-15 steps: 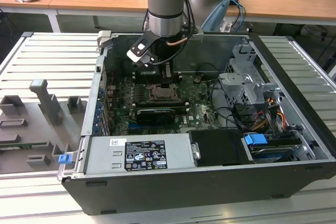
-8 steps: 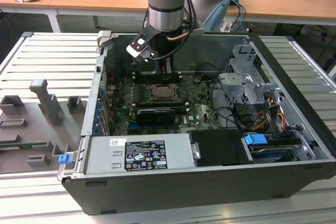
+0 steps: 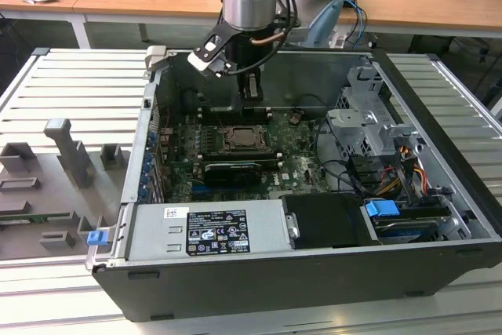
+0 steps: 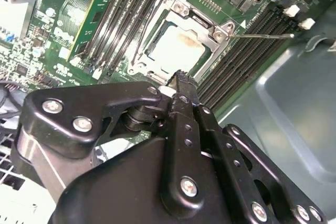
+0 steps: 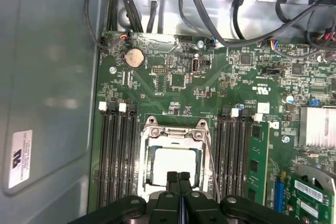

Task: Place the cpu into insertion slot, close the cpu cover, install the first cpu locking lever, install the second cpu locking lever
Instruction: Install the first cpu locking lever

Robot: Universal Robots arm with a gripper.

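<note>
Starting closest in, the gripper [image 5: 178,178] is seen with its fingers pressed together and nothing pinched, probably so they can be used as one narrow pusher tip. It's held just over the edge of the slot [image 5: 143,156], where the cpu [image 5: 176,162] is seated silver face up. The cover [image 5: 173,134] is laid flat around the chip, pinning it. Further out, a thin wire lever [image 4: 262,36] is seen sticking away from the socket, so it's probably unlatched.

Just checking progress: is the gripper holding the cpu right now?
No, the gripper is shut on nothing, while the cpu lies in the insertion slot.
</note>
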